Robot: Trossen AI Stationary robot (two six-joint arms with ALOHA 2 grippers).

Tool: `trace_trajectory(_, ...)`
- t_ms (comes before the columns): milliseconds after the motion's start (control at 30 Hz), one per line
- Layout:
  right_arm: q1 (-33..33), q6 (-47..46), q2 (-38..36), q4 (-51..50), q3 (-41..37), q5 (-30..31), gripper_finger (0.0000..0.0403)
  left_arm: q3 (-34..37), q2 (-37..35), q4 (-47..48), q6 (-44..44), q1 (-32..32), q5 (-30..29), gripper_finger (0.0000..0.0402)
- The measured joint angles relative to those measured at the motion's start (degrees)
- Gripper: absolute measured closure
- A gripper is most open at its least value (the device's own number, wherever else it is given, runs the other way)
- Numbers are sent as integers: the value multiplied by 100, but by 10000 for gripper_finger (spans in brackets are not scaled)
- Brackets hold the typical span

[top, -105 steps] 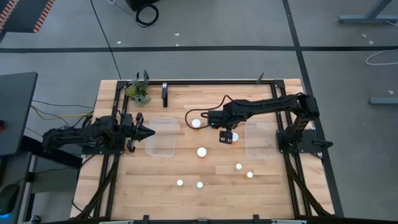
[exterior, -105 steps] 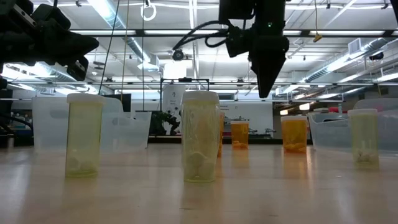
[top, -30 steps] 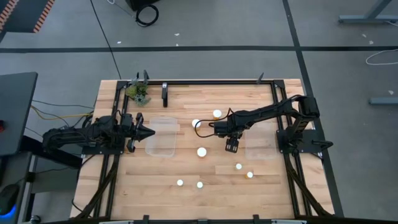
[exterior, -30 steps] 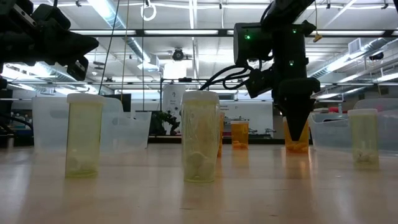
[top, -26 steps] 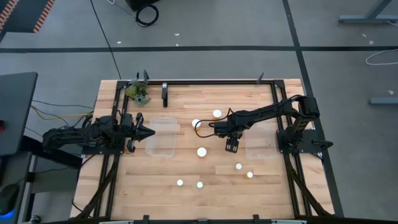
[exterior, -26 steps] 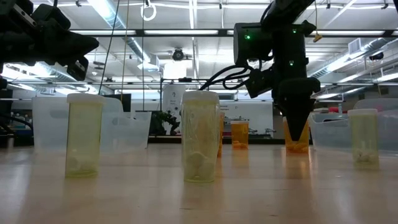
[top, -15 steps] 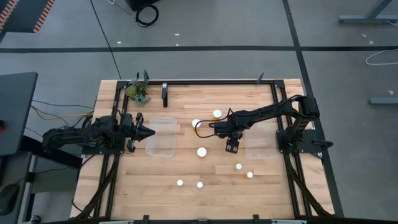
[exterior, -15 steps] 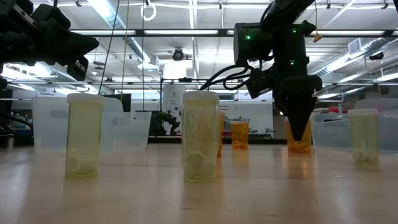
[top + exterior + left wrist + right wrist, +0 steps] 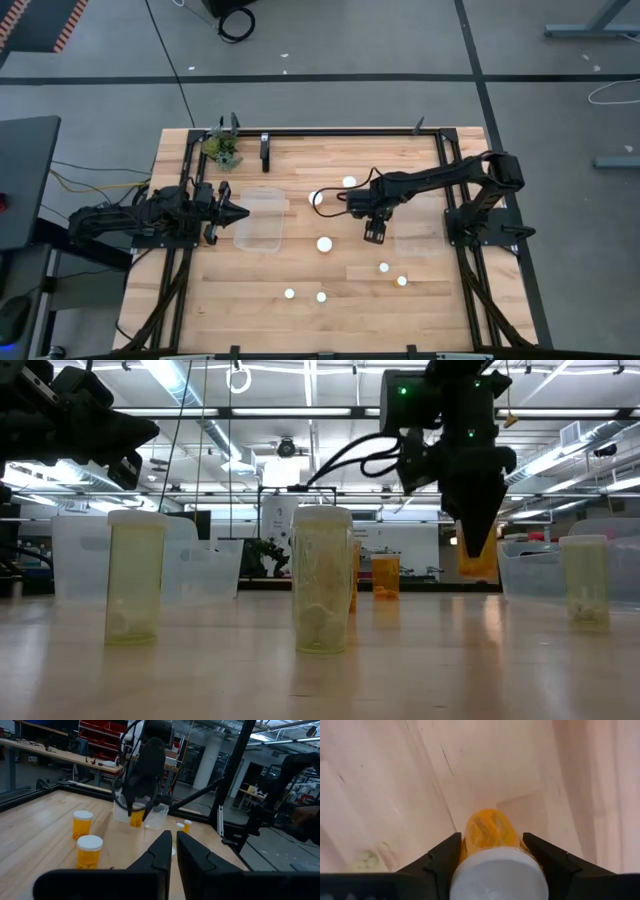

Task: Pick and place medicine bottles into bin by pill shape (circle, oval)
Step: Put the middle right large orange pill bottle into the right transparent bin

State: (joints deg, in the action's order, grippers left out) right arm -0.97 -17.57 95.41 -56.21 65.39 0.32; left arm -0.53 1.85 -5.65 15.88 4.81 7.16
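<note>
My right gripper (image 9: 372, 232) is shut on an amber bottle with a white cap (image 9: 478, 563), above the table's middle and just left of the right clear bin (image 9: 418, 226). The right wrist view shows the bottle (image 9: 488, 833) between the fingers. Several other bottles stand on their bases on the table: an amber one (image 9: 348, 183), white-capped ones (image 9: 318, 198) (image 9: 324, 243), and small ones nearer the front (image 9: 384, 268) (image 9: 290, 293). My left gripper (image 9: 240, 212) is shut and empty, held above the table at the left clear bin (image 9: 262, 222). My right gripper pinches the bottle's capped upper end (image 9: 496, 872) between its two fingers (image 9: 445, 857), which point down from above. The bottle hangs upright below them, and its amber lower part (image 9: 478, 568) is clear of the table.
Two pale bottles (image 9: 134, 575) (image 9: 322, 580) stand close to the low camera, with another at the right (image 9: 586, 580). A small green plant (image 9: 222, 148) and a dark post (image 9: 265, 150) stand at the far left. Bare wood lies along the near edge.
My right gripper has gone up with the amber bottle. The bottle stood on the table and now hangs clear of it, still upright. The left arm has kept still.
</note>
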Motion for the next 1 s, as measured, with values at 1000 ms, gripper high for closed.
trace_trajectory(1000, -92, -782, -1229, -1516, -17, -192, 191, 1, 0, -4, 0, -1, -1, 373)
